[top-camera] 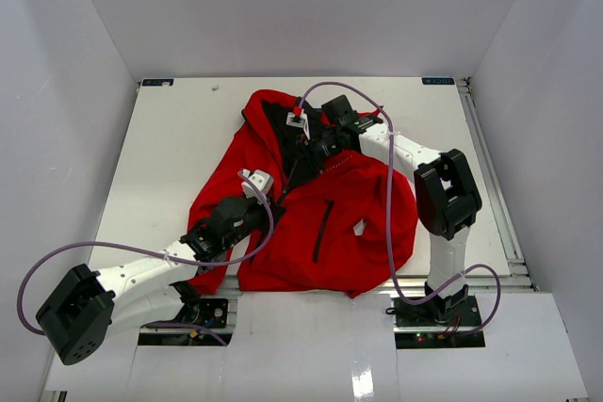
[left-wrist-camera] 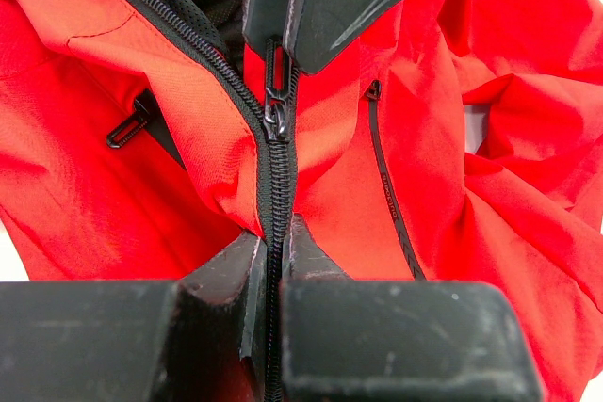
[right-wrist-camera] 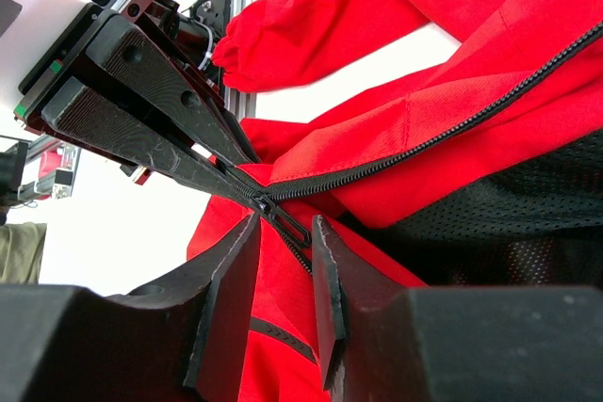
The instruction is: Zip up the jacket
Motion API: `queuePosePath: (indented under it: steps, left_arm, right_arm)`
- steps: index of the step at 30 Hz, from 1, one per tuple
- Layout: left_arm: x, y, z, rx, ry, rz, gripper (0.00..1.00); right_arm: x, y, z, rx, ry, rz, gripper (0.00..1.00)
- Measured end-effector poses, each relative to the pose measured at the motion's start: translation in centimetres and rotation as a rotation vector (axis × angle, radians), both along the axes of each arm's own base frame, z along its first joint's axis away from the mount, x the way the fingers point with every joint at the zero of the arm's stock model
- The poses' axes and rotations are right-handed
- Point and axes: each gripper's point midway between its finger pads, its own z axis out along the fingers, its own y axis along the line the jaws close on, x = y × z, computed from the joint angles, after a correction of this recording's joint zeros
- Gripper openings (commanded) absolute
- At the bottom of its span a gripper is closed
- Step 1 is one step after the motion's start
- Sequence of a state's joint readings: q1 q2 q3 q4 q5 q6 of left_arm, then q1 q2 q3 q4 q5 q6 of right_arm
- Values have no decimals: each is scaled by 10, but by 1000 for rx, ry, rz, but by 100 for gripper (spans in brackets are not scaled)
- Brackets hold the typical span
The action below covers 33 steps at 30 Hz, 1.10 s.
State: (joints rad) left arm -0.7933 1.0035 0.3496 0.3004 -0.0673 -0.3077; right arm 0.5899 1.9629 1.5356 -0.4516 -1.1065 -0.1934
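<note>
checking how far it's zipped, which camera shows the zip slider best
Left wrist: the slider sits centred and sharp, face-on, on the red jacket. Right wrist shows it only side-on, low in the frame. From the top it is too small to pick out.

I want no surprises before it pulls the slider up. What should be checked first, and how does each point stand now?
1. Left pincer clamped on the jacket's zipper below the slider: ok.
2. Pull tab sits inside the right pincer: ok.
3. Right pincer closed on the tab: not ok, gap shows.
4. Zipper meshed below the slider: ok.
5. Zipper ahead of the slider free of folds: cannot tell.
</note>
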Motion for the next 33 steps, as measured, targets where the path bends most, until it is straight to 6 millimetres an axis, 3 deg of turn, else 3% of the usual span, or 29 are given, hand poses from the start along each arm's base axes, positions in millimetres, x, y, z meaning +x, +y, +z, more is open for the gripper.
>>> queuePosePath:
  steps: [10,18,23,27,33]
  left_arm:
    - [0,0,0,1,1,0,0]
    - [0,0,0,1,0,0,0]
    - [0,0,0,1,1,0,0]
    - [0,0,0,1,0,0,0]
    - [0,0,0,1,1,0,0]
  right_arm:
    - [-10,3,-4,-12,20,23,32]
    - [-14,7,-5,-13,19,37,16]
    - [-15,7,-5,-13,14,39,19]
    - [-14,7,-6,-17,10,37,8]
    - [-13,7,-8,-29,4,29,8]
